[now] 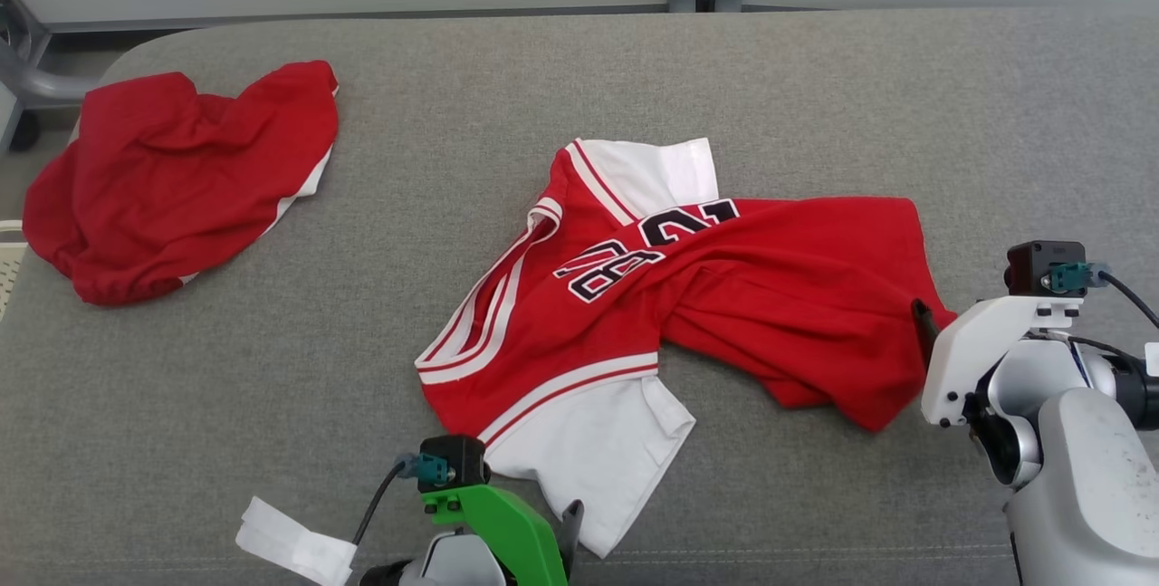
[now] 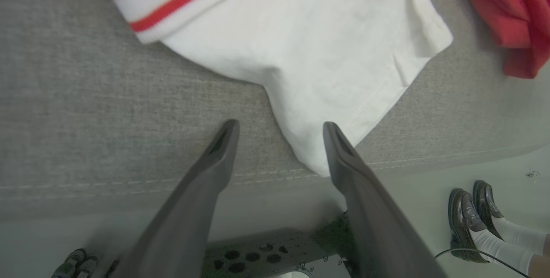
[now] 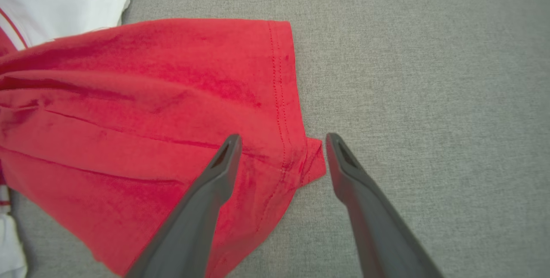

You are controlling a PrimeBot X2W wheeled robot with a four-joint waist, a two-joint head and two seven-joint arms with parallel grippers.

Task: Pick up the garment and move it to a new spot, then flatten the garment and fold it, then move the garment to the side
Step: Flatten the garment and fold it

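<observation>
Item one: one grey padded table (image 1: 815,79), which carries the garments.

Item two: garments, two counted.
- The jersey (image 1: 770,287) lies mid-table, crumpled and twisted at the waist. Its body is red, with black-and-white numerals face up. It has two white sleeves, one (image 1: 652,169) on the far side and one (image 1: 589,450) reaching the near edge. The red hem end points to my right.
- A second red cloth (image 1: 172,178) is bunched at the far left corner, well apart from the jersey, with a white edge showing.

Item three: pincers, two counted, both with jaws standing wide apart and holding nothing.
- My left pincer (image 2: 280,126) sits at the near table edge. The corner of the near sleeve lies between its fingers, and one finger (image 2: 343,153) overlaps the sleeve's tip. I cannot tell whether it touches the cloth.
- My right pincer (image 3: 283,138) straddles the hem corner of the jersey. One finger (image 3: 215,175) is over red cloth and the other is over bare table, with the small folded corner tab between them.

Item four: one white paper strip (image 1: 294,545) beside my left wrist.

Item five: shoes (image 2: 472,218), four counted. Two of them are dark and worn with white socks by a person standing on the floor below the table edge.
</observation>
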